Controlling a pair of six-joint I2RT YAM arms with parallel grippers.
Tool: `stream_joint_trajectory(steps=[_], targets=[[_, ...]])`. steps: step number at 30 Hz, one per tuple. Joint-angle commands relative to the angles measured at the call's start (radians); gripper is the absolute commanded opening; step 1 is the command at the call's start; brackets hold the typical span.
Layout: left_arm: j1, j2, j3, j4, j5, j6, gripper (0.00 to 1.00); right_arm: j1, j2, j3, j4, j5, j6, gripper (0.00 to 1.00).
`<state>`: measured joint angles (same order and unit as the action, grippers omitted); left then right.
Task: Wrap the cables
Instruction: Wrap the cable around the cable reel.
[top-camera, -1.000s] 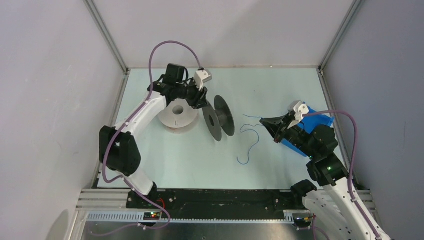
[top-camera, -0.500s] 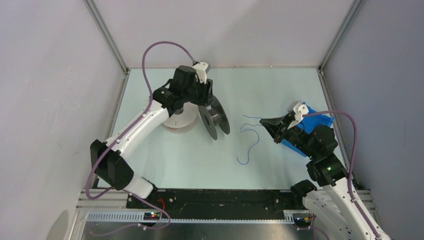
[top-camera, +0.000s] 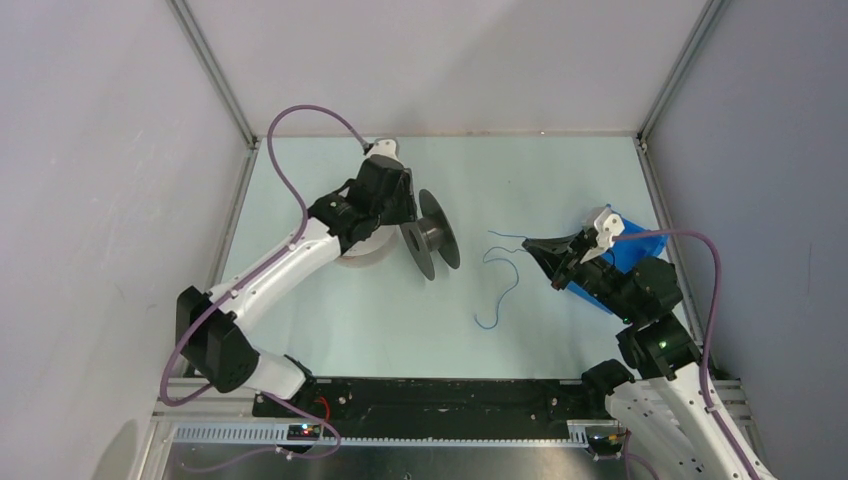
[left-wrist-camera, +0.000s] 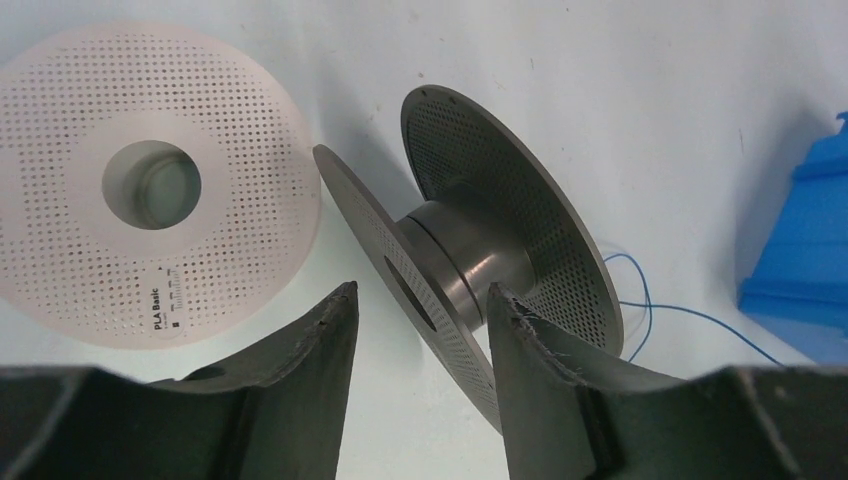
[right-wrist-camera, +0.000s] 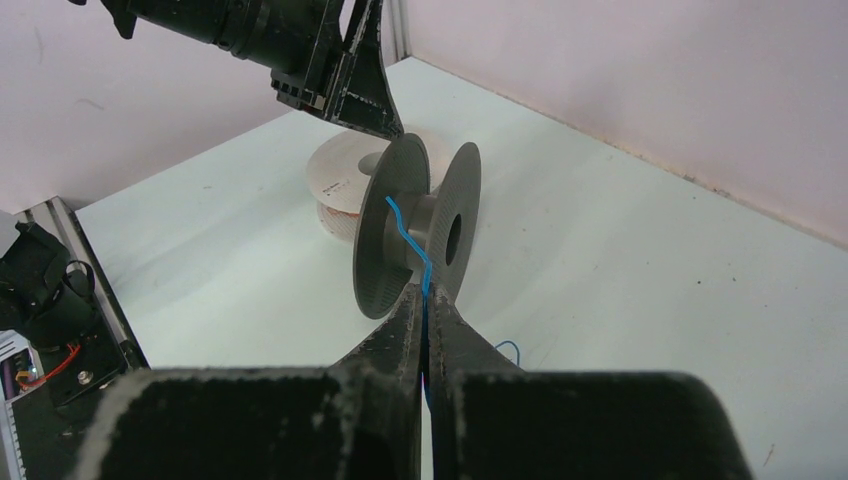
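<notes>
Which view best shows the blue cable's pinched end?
Right wrist: the blue cable rises from the shut right gripper. Top external shows its loose length on the table; left wrist, only loops behind the grey spool.

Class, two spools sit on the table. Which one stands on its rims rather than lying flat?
The dark grey spool, right of the white spool, which lies flat with its hole upward.

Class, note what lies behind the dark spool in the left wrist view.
The blue cable emerges past the dark spool's far flange, which covers part of it; a blue box stands farther right.
</notes>
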<state>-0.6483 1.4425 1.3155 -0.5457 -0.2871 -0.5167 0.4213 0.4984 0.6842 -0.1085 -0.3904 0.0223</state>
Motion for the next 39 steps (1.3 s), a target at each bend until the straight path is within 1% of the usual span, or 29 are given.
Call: stream_joint_trajectory(steps=[1,6,10,13,16,17,18,19,22,23,26,28,30,32,35,37,38,39], targets=[[-0.026,-0.029,-0.008,0.028,-0.084,-0.047,0.55,-0.003,-0.004,-0.006,0.022,-0.003,-0.005,0.0],[-0.027,0.01,-0.011,0.049,-0.036,-0.045,0.53,-0.003,0.0,-0.008,0.023,-0.011,0.006,0.0],[-0.027,0.04,-0.011,0.05,0.021,-0.011,0.49,-0.003,-0.001,-0.008,0.02,-0.017,0.003,0.0],[-0.028,0.032,-0.022,0.049,0.062,0.03,0.44,-0.003,-0.003,-0.008,0.025,-0.007,-0.003,0.0],[-0.027,0.013,-0.033,0.049,0.085,0.073,0.35,-0.003,0.012,-0.007,0.053,0.007,0.023,0.0],[-0.028,0.009,-0.034,0.049,0.094,0.097,0.33,-0.003,0.025,-0.006,0.057,0.0,0.038,0.0],[-0.027,0.001,-0.036,0.049,0.108,0.123,0.29,-0.003,0.03,-0.006,0.066,-0.006,0.044,0.0],[-0.027,-0.004,-0.038,0.049,0.117,0.133,0.27,-0.003,0.042,-0.006,0.07,-0.015,0.051,0.0],[-0.028,-0.04,-0.051,0.047,0.175,0.19,0.15,-0.003,0.057,-0.006,0.089,-0.02,0.053,0.0],[-0.027,-0.051,-0.056,0.047,0.189,0.206,0.13,-0.003,0.06,-0.006,0.093,-0.015,0.054,0.0],[-0.027,-0.119,-0.092,0.041,0.268,0.309,0.03,-0.003,0.083,-0.005,0.126,-0.023,0.061,0.0],[-0.028,-0.167,-0.122,0.04,0.345,0.386,0.0,-0.003,0.116,-0.005,0.147,-0.055,0.06,0.0],[-0.028,-0.216,-0.157,0.035,0.389,0.464,0.0,-0.003,0.152,-0.002,0.166,-0.067,0.046,0.0],[-0.026,-0.266,-0.191,0.031,0.409,0.543,0.0,-0.005,0.188,0.014,0.184,-0.043,0.023,0.0],[-0.026,-0.338,-0.229,0.02,0.471,0.633,0.0,-0.043,0.254,0.084,0.205,-0.041,-0.056,0.0],[-0.026,-0.367,-0.242,0.01,0.527,0.679,0.0,-0.093,0.319,0.141,0.223,-0.105,-0.116,0.0],[-0.026,-0.375,-0.247,0.009,0.544,0.7,0.0,-0.11,0.362,0.158,0.231,-0.187,-0.167,0.0],[-0.027,-0.386,-0.256,0.009,0.55,0.71,0.0,-0.138,0.38,0.189,0.249,-0.22,-0.197,0.0]])
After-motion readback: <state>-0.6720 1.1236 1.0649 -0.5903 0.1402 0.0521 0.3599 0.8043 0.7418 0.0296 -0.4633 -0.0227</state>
